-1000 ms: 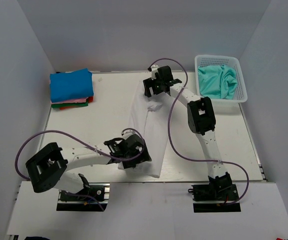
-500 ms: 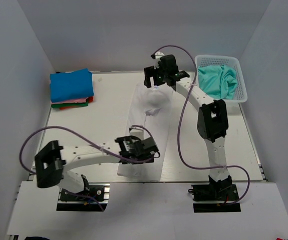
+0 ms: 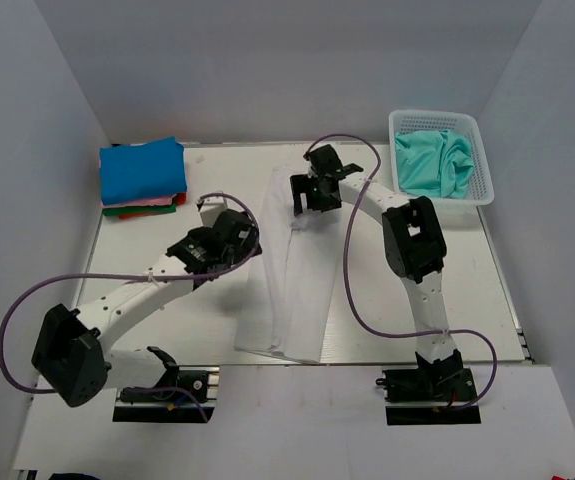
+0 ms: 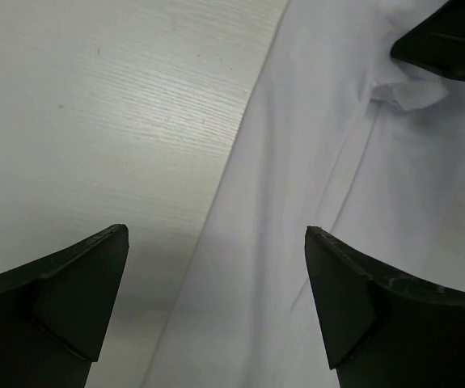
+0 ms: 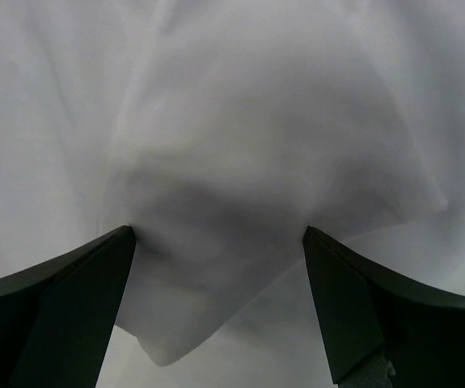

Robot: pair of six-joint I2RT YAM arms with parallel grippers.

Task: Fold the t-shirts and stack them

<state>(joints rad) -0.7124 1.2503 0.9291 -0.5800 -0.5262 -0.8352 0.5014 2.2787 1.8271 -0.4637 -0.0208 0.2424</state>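
A white t-shirt point(image 3: 292, 275) lies folded into a long narrow strip down the middle of the table. My left gripper point(image 3: 229, 238) is open and empty, over the shirt's left edge, with bare table under its left finger; the left wrist view shows the cloth point(image 4: 353, 186) between its fingers point(image 4: 78, 283). My right gripper point(image 3: 309, 195) is open above the shirt's far end, over a raised fold of cloth point(image 5: 216, 162). A folded blue t-shirt point(image 3: 143, 170) tops a stack at the back left, with pink, red and green edges point(image 3: 142, 208) beneath it. A teal t-shirt point(image 3: 435, 162) lies crumpled in the basket.
A white lattice basket point(image 3: 437, 117) stands at the back right corner. Grey walls close in the left, back and right of the table. My right gripper's black fingertip point(image 4: 450, 36) shows in the left wrist view's top right corner.
My left gripper has left the shirt's near end and moved far and left to its left edge. My right gripper has moved low over the shirt's far end.
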